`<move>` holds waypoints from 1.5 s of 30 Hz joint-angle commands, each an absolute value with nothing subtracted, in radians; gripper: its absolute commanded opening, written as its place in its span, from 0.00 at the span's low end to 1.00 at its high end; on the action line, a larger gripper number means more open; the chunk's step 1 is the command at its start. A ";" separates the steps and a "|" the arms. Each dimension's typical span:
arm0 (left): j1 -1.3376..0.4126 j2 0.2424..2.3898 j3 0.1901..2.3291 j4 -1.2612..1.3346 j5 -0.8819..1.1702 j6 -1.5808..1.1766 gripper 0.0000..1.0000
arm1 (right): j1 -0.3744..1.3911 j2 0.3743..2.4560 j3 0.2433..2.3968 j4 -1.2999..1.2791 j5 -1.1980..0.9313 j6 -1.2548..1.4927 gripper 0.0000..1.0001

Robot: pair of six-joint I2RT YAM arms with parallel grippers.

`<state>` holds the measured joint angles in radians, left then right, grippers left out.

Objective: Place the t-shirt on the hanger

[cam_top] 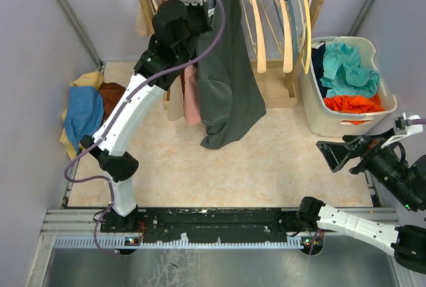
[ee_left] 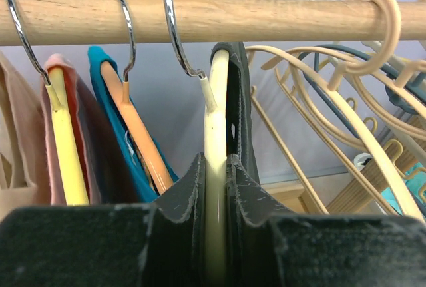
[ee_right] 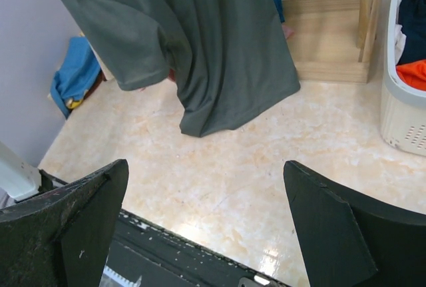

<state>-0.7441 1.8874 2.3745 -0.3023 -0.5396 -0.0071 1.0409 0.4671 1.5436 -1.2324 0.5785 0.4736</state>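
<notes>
The dark charcoal t-shirt (cam_top: 229,80) hangs full length from the wooden rail (ee_left: 266,15), its hem near the floor; it also shows in the right wrist view (ee_right: 219,47). It sits on the pale hanger (ee_left: 217,114), whose silver hook (ee_left: 172,27) is over the rail. Dark fabric (ee_left: 239,100) lies over the hanger's right side. My left gripper (ee_left: 215,167) is raised to the rail (cam_top: 196,17) and is shut on the hanger's body just below the hook. My right gripper (ee_right: 206,214) is wide open and empty, low at the right (cam_top: 339,155), facing the shirt.
Other hangers with pink, teal and beige garments hang left of the hanger (ee_left: 133,127). Several empty hangers (cam_top: 279,20) hang to the right. A white laundry basket (cam_top: 326,124) holds teal and orange clothes. A blue and yellow clothes pile (cam_top: 83,110) lies at the left wall.
</notes>
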 commanded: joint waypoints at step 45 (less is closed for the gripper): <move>-0.598 1.913 2.296 -0.260 -0.330 -0.213 0.11 | 1.045 0.421 1.296 -1.040 0.536 0.441 0.99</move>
